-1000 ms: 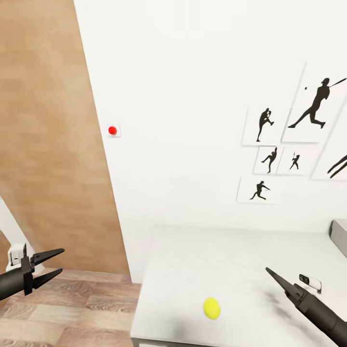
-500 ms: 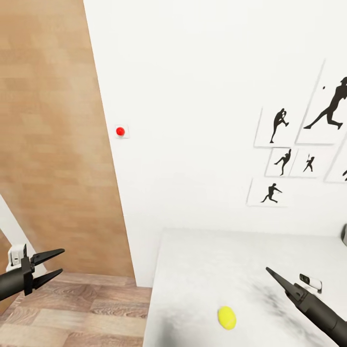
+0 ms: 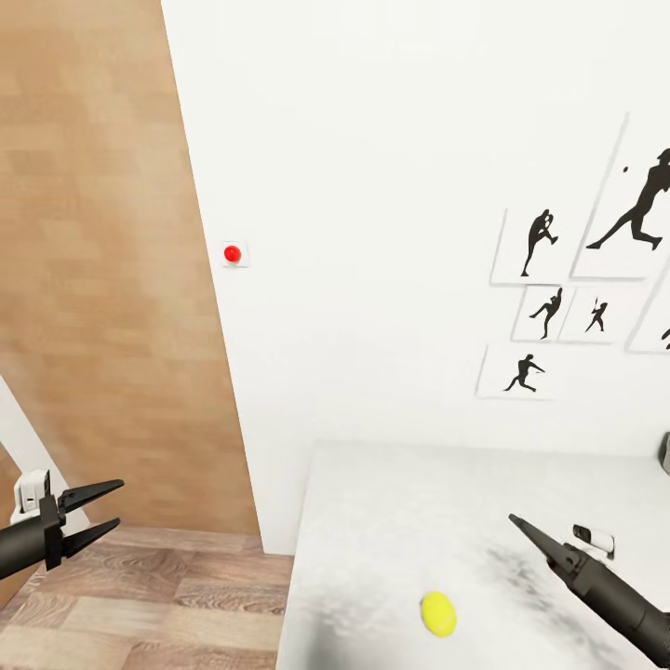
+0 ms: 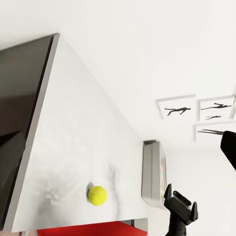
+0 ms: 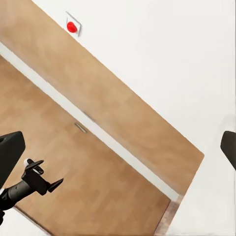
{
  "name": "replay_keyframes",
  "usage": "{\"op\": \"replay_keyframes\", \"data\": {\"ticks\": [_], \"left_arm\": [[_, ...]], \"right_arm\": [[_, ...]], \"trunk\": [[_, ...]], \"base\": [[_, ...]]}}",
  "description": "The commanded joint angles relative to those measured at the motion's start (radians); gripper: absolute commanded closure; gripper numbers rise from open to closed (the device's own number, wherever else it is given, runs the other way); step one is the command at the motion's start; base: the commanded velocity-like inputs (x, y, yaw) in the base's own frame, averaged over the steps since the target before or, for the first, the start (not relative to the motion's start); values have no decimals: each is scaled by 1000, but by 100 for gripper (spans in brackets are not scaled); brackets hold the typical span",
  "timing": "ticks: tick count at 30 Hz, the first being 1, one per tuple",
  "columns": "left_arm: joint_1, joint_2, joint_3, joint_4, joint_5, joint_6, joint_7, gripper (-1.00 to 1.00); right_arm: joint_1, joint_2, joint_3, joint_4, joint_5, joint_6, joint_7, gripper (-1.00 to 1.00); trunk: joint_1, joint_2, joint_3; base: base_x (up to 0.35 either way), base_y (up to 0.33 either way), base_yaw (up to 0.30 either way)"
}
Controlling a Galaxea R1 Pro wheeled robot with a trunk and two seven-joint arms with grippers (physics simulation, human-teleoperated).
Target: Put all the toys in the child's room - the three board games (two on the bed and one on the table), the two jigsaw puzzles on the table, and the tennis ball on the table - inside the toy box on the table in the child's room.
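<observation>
pale table [image 3: 391, 521] unchanged, tennis ball [image 3: 437, 614] unmoved, left end effector [image 3: 104, 507] wide, right end effector [image 3: 517, 524] unclear

The toy box [image 3: 664, 453] is cut off by the head view's right edge.

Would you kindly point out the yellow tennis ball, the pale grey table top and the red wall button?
Yellow tennis ball [image 3: 437, 614], head view, ball's middle.
Pale grey table top [image 3: 409, 507], head view, bare surface.
Red wall button [image 3: 233, 253], head view, button's centre.
</observation>
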Motion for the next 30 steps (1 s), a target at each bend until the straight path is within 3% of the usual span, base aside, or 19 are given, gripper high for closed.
{"op": "replay_keyframes", "data": {"ticks": [1, 3, 5, 6, 7, 8, 9, 10, 11, 13, 15, 16, 20, 24, 30], "left_arm": [[-1, 0, 1, 0, -10, 3, -10, -100], [-1, 0, 1, 0, -10, 3, -10, -100], [-1, 0, 1, 0, -10, 3, -10, -100], [-2, 0, 1, 0, -10, 3, -10, -100], [-2, 0, 1, 0, -10, 3, -10, -100], [-2, 0, 1, 0, -10, 3, -10, -100], [-2, 1, 1, 0, -10, 3, -10, -100], [-2, 1, 1, 0, -10, 3, -10, -100], [-2, 1, 1, 0, -10, 3, -10, -100], [-2, 1, 1, 0, -10, 3, -10, -100], [-2, 1, 1, 0, -10, 3, -10, -100], [-2, 1, 1, 0, -10, 3, -10, -100], [-2, 2, 1, 0, -11, 3, -10, -100], [-2, 3, 1, 2, -12, 3, -10, -100], [-2, 4, 1, 2, -12, 3, -10, -100]], "right_arm": [[-2, 2, 0, -23, 10, 42, -42, -100], [-2, 4, 1, -62, 25, 86, -106, -100], [-4, 8, 2, -155, 41, 183, -239, -100], [-9, 15, 2, -225, 46, 260, -347, -100], [-13, 22, 2, -258, 48, 299, -407, -100], [-33, 38, 6, -307, 47, 366, -526, -100], [-49, 47, 9, -323, 46, 391, -585, -100], [-90, 68, 20, -346, 45, 428, -700, -100], [-112, 79, 30, -355, 46, 441, -755, -100], [-188, 115, 108, -373, 49, 472, -956, -100], [-214, 126, 164, -378, 50, 475, -1053, -100], [-233, 134, 221, -381, 47, 475, -1149, -100], [-278, 160, 350, -383, 38, 475, -1399, -100], [-321, 211, 405, -353, 37, 475, -1546, -100], [-382, 239, 445, -232, 39, 475, -1618, -100]], "trunk": [[1, -2, -2], [1, -2, -2], [1, -2, -2], [1, -2, -2], [1, -2, -2], [1, -2, -2], [1, -2, -2], [1, -2, -2], [1, -2, -2], [1, -2, -2], [1, -2, -2], [1, -2, -2], [1, -2, -2], [1, -2, -2], [1, -2, -2]], "base": [[0, 0, 0], [0, 0, 0], [0, 0, 0], [0, 0, 0], [0, 0, 0], [0, 0, 0], [0, 0, 0], [0, 0, 0], [0, 0, 0], [0, 0, 0], [0, 0, 0], [0, 0, 0], [0, 0, 0], [0, 0, 0], [-22, 0, 0]]}}
